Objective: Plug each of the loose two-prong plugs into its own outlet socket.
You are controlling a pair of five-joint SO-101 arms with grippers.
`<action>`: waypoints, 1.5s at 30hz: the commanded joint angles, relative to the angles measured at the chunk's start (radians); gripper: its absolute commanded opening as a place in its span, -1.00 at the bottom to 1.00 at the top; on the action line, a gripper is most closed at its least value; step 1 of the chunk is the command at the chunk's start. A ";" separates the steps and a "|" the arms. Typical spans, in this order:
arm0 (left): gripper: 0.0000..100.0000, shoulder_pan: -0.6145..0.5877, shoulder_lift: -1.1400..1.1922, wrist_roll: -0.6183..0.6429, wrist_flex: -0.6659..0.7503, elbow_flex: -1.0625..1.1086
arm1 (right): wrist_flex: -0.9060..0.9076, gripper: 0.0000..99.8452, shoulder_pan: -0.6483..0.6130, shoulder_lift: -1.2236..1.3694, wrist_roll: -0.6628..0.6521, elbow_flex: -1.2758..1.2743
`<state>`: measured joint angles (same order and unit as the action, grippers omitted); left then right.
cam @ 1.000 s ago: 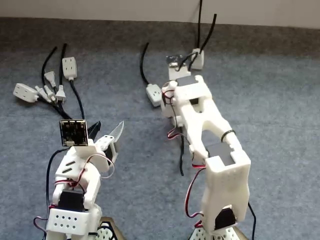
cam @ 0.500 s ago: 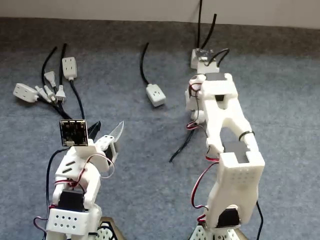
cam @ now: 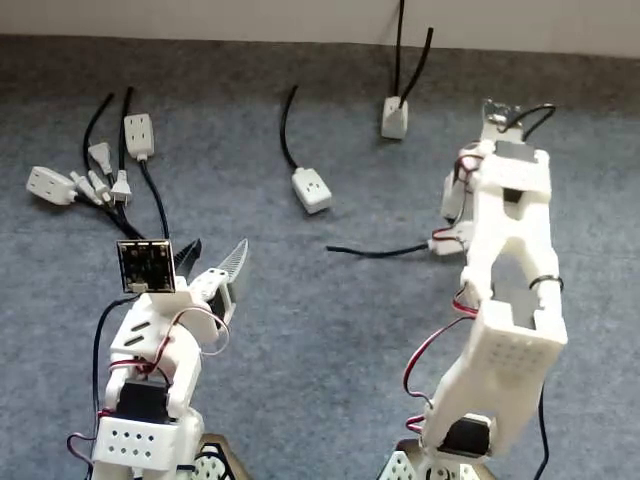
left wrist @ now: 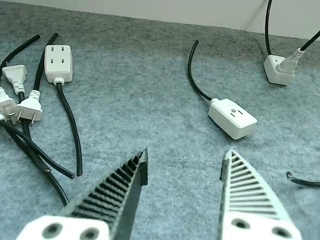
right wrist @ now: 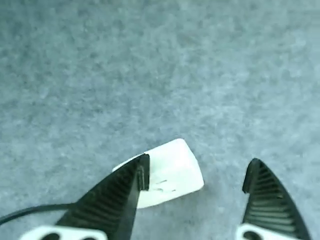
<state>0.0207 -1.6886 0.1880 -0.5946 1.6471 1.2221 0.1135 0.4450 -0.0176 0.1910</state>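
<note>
At far left on the carpet [cam: 300, 330], 4 loose plugs [left wrist: 30, 107] lie bunched between a double socket [left wrist: 58, 62] and an end socket [cam: 50, 185]; a middle socket [left wrist: 232, 117] lies free and a back socket [left wrist: 277, 70] holds a seated plug [left wrist: 295, 56]. The left gripper [left wrist: 186, 151], jaws wide and empty, is well apart from them near its base. The right gripper [right wrist: 200, 160], jaws wide, is over a white corded block [right wrist: 167, 172] just beside 1 finger; plug or socket cannot be told.
</note>
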 commanded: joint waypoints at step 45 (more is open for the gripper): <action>-0.50 0.018 -0.007 -0.003 0.031 0.004 | 0.378 -0.40 -0.133 0.374 -0.012 0.891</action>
<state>0.0207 -1.6886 0.1880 -0.5946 1.6579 1.6318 0.0215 0.8454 -0.0207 1.0242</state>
